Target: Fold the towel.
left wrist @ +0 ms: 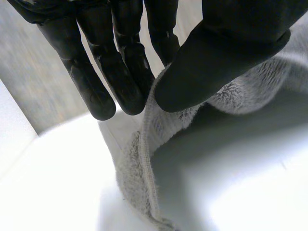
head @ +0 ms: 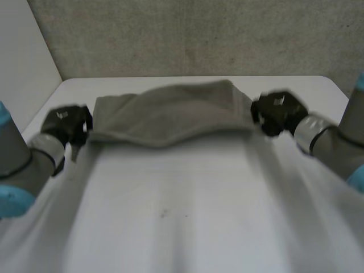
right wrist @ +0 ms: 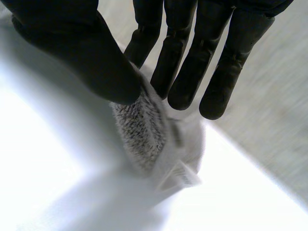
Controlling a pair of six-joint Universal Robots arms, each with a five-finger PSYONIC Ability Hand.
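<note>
Gray towel (head: 170,114) in upper middle of frame in head view, spread betw. both hands, front edge sagging at centre, over far part of white tabletop (head: 187,216). Left hand (head: 67,124) at left-centre of frame on towel's left end. Right hand (head: 277,112) right of centre on its right end. Left wrist view: thumb and fingers (left wrist: 130,77) pinch the towel edge, hem runs away from the pinch toward tabletop. Right wrist view: thumb + fingers (right wrist: 183,67) clamp a towel corner, small label (right wrist: 182,177) on cloth just past thumb tip. Grey wall (head: 199,34) behind tabletop.
</note>
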